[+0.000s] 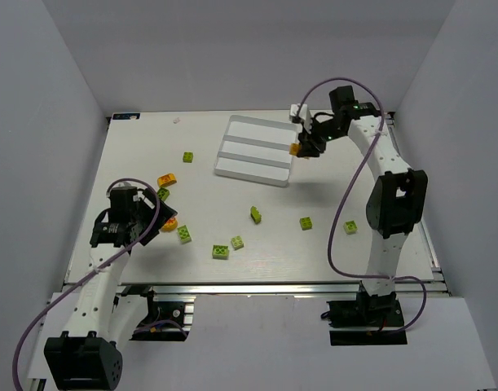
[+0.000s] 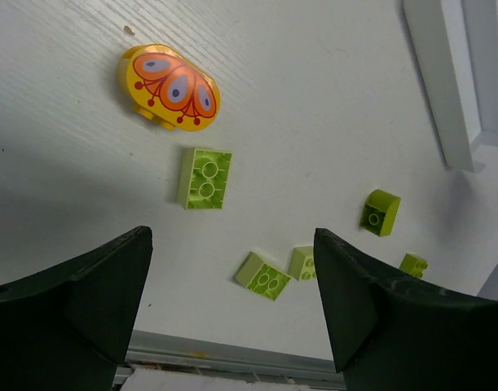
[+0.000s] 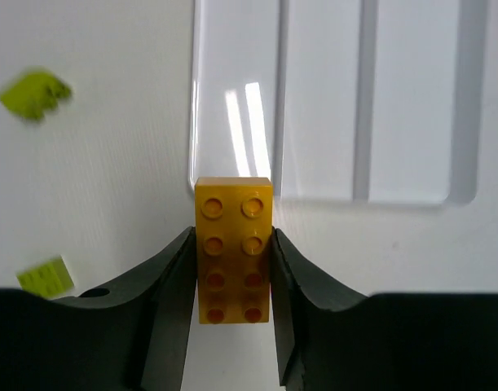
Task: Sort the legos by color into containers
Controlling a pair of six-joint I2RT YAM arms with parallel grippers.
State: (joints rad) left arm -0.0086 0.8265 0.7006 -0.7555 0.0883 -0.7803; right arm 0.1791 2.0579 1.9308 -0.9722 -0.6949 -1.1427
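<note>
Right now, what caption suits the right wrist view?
Right claw grips orange studded plastic brick near white plastic tray.

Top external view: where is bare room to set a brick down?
All three slots of the white plastic tray look empty; the white table is bare at its far-left corner. Crowded: lime green bricks near the front edge.

The white tray (image 1: 257, 148) lies on the far part of the bench (image 1: 281, 252), with its three long slots side by side. One orange brick (image 3: 232, 204), two studs wide and four long, is gripped by the right tool (image 3: 232, 240), just beside the tray's right edge. Several lime green bricks (image 1: 220, 252) lie scattered nearer. A rounded orange piece (image 2: 169, 88) with a painted pattern lies at the left.
</note>
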